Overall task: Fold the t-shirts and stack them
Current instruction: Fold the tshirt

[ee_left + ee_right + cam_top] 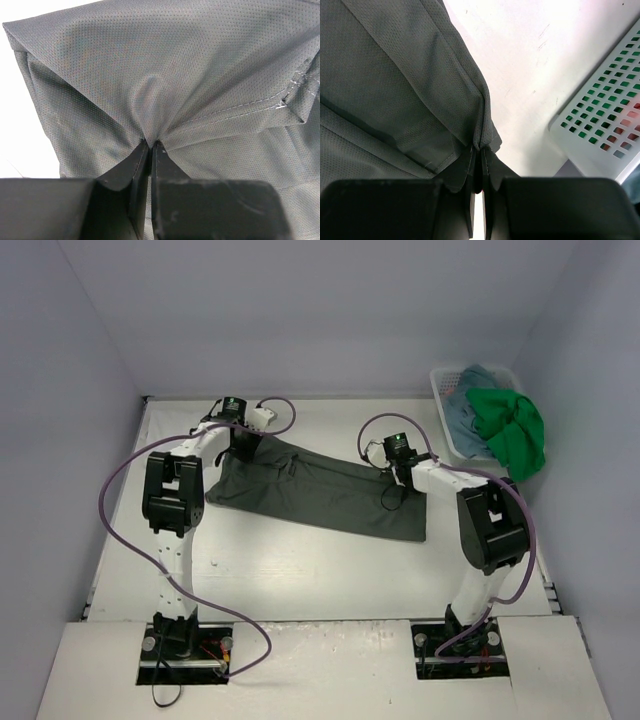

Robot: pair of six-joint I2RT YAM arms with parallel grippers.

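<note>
A dark grey-green t-shirt (pixel 320 490) lies as a long band across the middle of the white table. My left gripper (pixel 243 447) is shut on its far left end; in the left wrist view the cloth (pixel 165 75) puckers into the closed fingertips of the gripper (pixel 150 143). My right gripper (pixel 408 476) is shut on the far right edge; in the right wrist view a fold of the shirt (pixel 395 85) is pinched in that gripper (pixel 480 148). A bright green shirt (pixel 512 430) and a teal-blue shirt (pixel 470 405) lie in the basket. The white shirt is out of view.
A white plastic mesh basket (pixel 442 385) stands at the far right corner; its wall also shows in the right wrist view (pixel 605 125). Purple cables loop from both arms. Grey walls close in the table on three sides.
</note>
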